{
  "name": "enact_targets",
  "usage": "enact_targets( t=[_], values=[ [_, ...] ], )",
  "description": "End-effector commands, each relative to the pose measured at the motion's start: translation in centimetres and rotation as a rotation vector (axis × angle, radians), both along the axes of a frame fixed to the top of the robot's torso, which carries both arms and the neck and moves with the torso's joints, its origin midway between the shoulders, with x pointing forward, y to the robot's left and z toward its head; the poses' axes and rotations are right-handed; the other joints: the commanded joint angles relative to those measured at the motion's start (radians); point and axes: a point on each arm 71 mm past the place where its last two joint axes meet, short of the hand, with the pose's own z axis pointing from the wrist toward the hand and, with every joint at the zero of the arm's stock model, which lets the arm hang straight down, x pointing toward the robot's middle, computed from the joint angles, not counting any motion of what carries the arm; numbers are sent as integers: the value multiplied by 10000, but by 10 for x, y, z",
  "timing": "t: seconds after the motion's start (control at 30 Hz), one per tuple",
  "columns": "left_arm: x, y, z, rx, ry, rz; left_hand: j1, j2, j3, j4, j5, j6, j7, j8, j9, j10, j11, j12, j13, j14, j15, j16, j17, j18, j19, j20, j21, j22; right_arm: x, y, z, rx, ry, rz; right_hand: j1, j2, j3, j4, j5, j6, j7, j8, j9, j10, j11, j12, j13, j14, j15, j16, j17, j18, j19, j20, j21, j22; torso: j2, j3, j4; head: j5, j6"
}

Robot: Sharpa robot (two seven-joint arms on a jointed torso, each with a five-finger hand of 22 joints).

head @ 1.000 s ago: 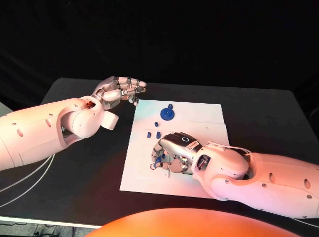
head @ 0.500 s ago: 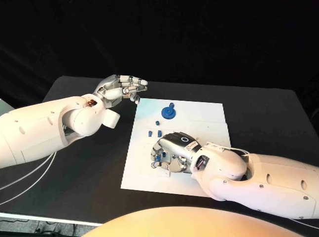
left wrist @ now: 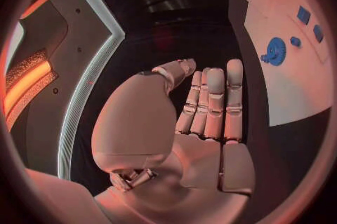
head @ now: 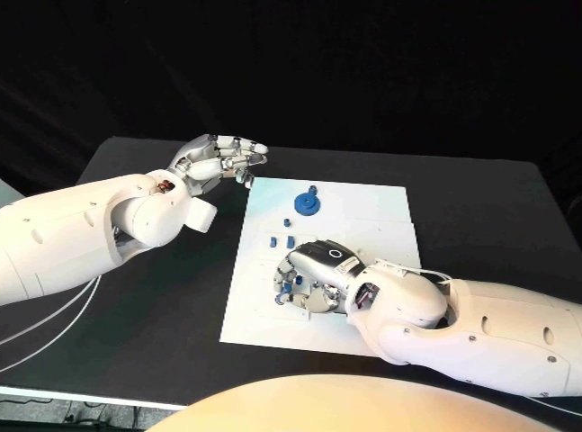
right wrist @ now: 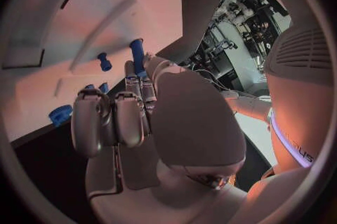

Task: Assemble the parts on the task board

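Now the right hand [head: 319,274] is held above the task board [head: 369,337], fingers bent over its near left part, and from the right wrist view it seems to pinch a blue peg [right wrist: 137,55] between thumb and fingertips, the peg standing up out of the grip; a second small blue part [right wrist: 104,61] sits on the board just beyond those fingertips. Ahead of that hand, toward the far end of the board, lies the blue gear [head: 308,204], with a few small blue pieces [head: 284,240] between it and the knuckles. The left hand [head: 223,160] hovers off the board's far left corner over the black table [head: 161,315]; it holds nothing, its fingers lying together and loosely curled, not gripping. I'd say the step in hand is seating a peg into the board under the right hand. The next move likely calls for keeping that peg upright, lining it up with its hole, which the hand itself hides from above, and pressing straight down without nudging the loose pieces nearby.
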Motion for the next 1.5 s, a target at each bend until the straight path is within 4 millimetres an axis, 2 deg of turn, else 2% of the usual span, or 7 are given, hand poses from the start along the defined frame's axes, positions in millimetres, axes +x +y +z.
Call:
enact_targets(
  t=[0.03, 0.87, 0.97, 1.0, 1.1, 1.2, 1.5],
  values=[
    [-1, -2, 1, -143, -3, -150, -28, 97, 2, -80, 69, -67, -34, 27, 17, -79, 11, 52, -12, -17, 10, -43, 10, 160, 43, 0, -49, -9, -1, 2, 1, -16, -118, 89, 9, 92, 734, -668, 31, -42, 42, 35, 15, 783, -674, 15, 23, 323, -44, 62, 14, -90, 349, -39, 53, 1018, 1, 6, 1, 9, -11],
    [-1, -1, 1, -132, 19, -158, -26, 122, 8, -79, 71, -55, -37, 50, 23, -90, 11, 66, -13, -23, 11, -45, -4, 160, 47, 0, -50, -12, -3, 9, -11, -1187, -265, 319, -96, 60, 815, -720, 29, -87, 51, 39, 62, 741, -655, -52, 38, 306, -29, 28, -60, -76, 319, -27, -5, 977, -3, 5, -4, 5, -8],
    [-1, -1, 1, -128, 19, -150, -26, 122, 8, -79, 71, -55, -37, 50, 23, -90, 11, 66, -13, -23, 11, -45, -4, 160, 47, 0, -50, -12, -3, 10, -11, -1068, -339, 371, -346, -113, 885, -733, 51, -319, 104, -103, 49, 507, -574, -241, 25, 288, 39, 2, -104, -67, 287, 21, -55, 951, -2, 5, -5, 1, 0],
    [-1, -1, 1, -127, 19, -146, -26, 122, 8, -79, 71, -55, -37, 50, 23, -90, 11, 66, -13, -23, 11, -45, -4, 160, 47, 0, -50, -12, -3, 10, -11, -1002, -359, 388, -604, -336, 863, -637, 198, -559, 153, -281, -14, 342, -508, -368, 5, 288, 106, 3, -105, -65, 276, 66, -69, 948, -1, 4, -4, 0, 6],
    [-1, -1, 1, -124, 19, -139, -26, 122, 8, -79, 71, -55, -37, 50, 23, -90, 11, 66, -13, -23, 11, -45, -4, 160, 47, 0, -50, -12, -3, 10, -10, -800, -447, 406, -909, -663, 803, -507, 313, -796, 188, -476, -79, 111, -416, -536, -31, 292, 187, 8, -112, -56, 260, 120, -102, 933, -1, 6, -2, -6, 14],
    [-1, 0, 1, -121, 20, -134, -26, 122, 8, -79, 71, -55, -37, 50, 23, -90, 11, 66, -13, -23, 11, -45, -4, 160, 47, 0, -50, -12, -3, 10, -10, -646, -511, 394, -1259, -1030, 455, -341, 238, -1043, 195, -679, -138, -505, -296, -663, -139, 259, 280, -46, -237, 22, 126, 219, -447, 665, -1, 7, -6, -15, 29],
    [-1, 0, 1, -111, 24, -118, -26, 122, 8, -79, 71, -55, -37, 50, 23, -90, 11, 66, -13, -23, 11, -45, -4, 160, 47, 0, -50, -12, -3, 8, -7, -199, -642, 311, -689, -737, -1342, -21, 226, -1284, 100, -1103, -282, -1812, -103, -327, -353, 84, 430, -325, -780, 325, -364, 404, -1934, -466, 3, 11, -5, -51, 57]
  ],
)
